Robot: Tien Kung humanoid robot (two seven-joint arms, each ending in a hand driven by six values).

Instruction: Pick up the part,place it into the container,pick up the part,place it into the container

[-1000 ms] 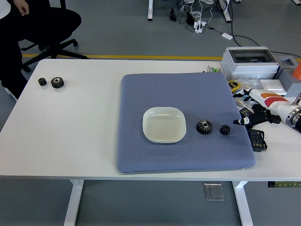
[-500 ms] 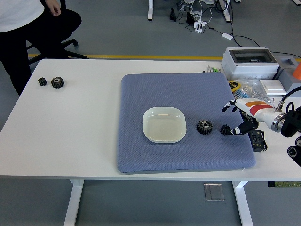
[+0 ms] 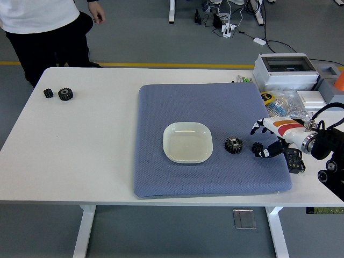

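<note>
- Hand [image 3: 267, 138] on the right reaches over the mat's [image 3: 161, 107] right edge, fingers spread around the small gear [image 3: 257, 148], gripping nothing yet.
- Big gear [image 3: 233, 144] lies just left of it, beside the empty dish [image 3: 187, 142].
- Two more gears [image 3: 59, 93] sit far left on the table [image 3: 80, 150].

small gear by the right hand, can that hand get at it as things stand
Probably yes: the right hand is open right beside the small gear on the blue mat, with nothing between them.
</note>
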